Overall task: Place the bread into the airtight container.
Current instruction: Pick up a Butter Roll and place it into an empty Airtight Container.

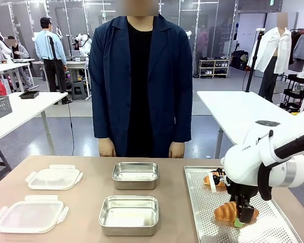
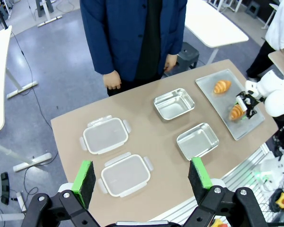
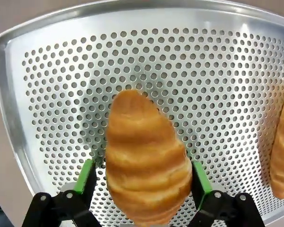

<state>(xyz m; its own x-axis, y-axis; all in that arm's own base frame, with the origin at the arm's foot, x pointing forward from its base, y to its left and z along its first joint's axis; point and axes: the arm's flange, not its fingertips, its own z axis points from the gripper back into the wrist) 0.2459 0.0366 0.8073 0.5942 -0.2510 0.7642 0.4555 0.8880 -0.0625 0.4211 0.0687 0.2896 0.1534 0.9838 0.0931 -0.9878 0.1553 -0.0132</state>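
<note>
Croissant [image 3: 144,156] flat on tray [image 3: 227,71], long axis running between pads [image 3: 88,174] of right hand [image 3: 143,177]

The right arm [image 1: 266,159] was rounded white with a black band [image 1: 264,183]. The left gripper [image 2: 142,176] and right gripper [image 3: 142,176] were black, pads [image 2: 84,176] green. The person [image 1: 141,81] wore a navy jacket [image 1: 107,76] over a black shirt [image 1: 141,61].

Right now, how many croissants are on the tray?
2. The near croissant lies between the right gripper's fingers; the far croissant lies farther along the tray, toward the person, partly behind the arm.
</note>
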